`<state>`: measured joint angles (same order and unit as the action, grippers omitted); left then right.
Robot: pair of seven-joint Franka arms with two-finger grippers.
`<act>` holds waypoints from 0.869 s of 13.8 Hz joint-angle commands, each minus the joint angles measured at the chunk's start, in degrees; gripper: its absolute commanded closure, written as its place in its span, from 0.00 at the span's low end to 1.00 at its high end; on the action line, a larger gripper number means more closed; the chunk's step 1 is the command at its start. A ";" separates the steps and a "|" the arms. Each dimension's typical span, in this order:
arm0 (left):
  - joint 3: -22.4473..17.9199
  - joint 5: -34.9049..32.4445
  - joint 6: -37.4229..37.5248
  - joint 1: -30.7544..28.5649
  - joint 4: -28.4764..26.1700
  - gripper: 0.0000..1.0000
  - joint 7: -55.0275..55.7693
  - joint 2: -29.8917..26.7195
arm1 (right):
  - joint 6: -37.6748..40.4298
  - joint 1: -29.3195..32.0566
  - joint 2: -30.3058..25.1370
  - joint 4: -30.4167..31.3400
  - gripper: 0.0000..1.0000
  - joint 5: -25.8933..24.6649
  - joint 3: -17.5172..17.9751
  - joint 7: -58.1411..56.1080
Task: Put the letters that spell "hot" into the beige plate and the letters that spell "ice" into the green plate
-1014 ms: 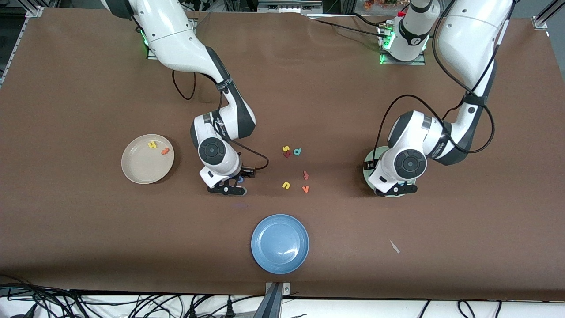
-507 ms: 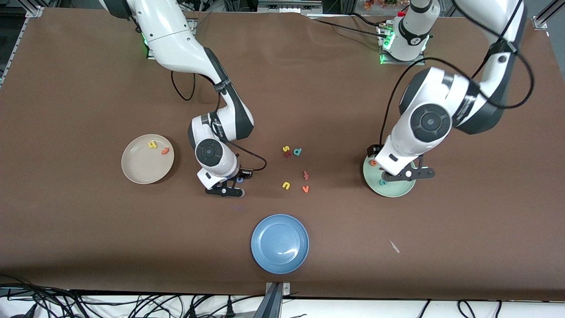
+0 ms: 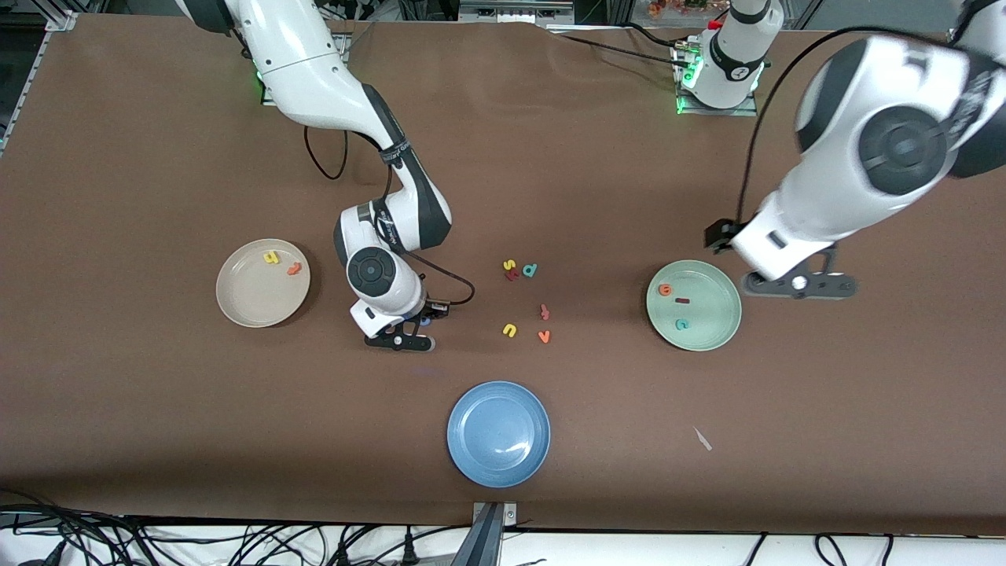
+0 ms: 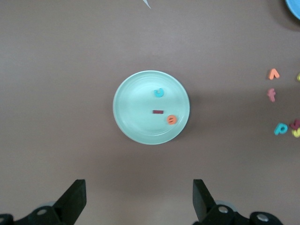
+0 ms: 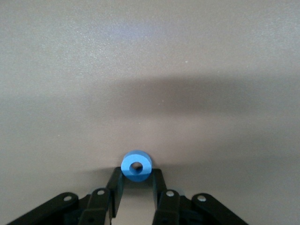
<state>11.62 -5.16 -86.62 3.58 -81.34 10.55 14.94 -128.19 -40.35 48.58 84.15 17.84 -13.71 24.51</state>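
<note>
Lifted clear of the green plate (image 3: 695, 305), the left hand (image 3: 799, 284) is spread, while the blue o (image 5: 136, 165) is pinched by the right hand (image 5: 136, 187).

A robotics lab is shown: two bolted-down arms (image 3: 330, 71) are set along a brown-covered table (image 3: 157, 432), aluminium framing (image 3: 965, 35) is seen by their bases, and loose cables (image 3: 236, 542) are bundled under the table's edge.
</note>
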 commanded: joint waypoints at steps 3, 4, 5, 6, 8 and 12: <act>-1.59 2.96 -1.54 -3.85 -12.61 0.00 -7.57 -16.33 | 0.66 0.36 1.34 -2.06 0.74 1.58 0.18 -0.69; -3.95 5.84 -1.54 -3.24 -12.61 0.00 -7.21 -16.78 | 0.66 0.36 1.25 -2.15 0.75 1.58 0.18 -0.69; -4.84 7.17 -1.54 -3.14 -12.96 0.00 -7.47 -16.79 | 0.75 0.36 1.16 -2.24 0.75 1.67 0.18 -0.60; -6.07 7.01 -2.23 -2.79 -13.66 0.00 -8.08 -17.31 | 0.66 0.36 1.25 -2.24 0.75 1.67 0.18 -0.60; -7.31 6.92 -3.99 -0.86 -14.37 0.00 -7.30 -17.84 | 0.75 0.36 1.16 -2.24 0.76 1.58 0.18 -0.60; -7.23 5.26 -3.56 -1.21 -11.66 0.00 -7.56 -15.65 | 0.75 0.27 1.16 -2.24 0.62 1.67 0.18 -0.52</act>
<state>5.30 0.43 -90.12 1.81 -94.55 3.81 -1.48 -128.04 -40.32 48.58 83.87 18.00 -13.70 24.51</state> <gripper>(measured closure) 0.000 0.749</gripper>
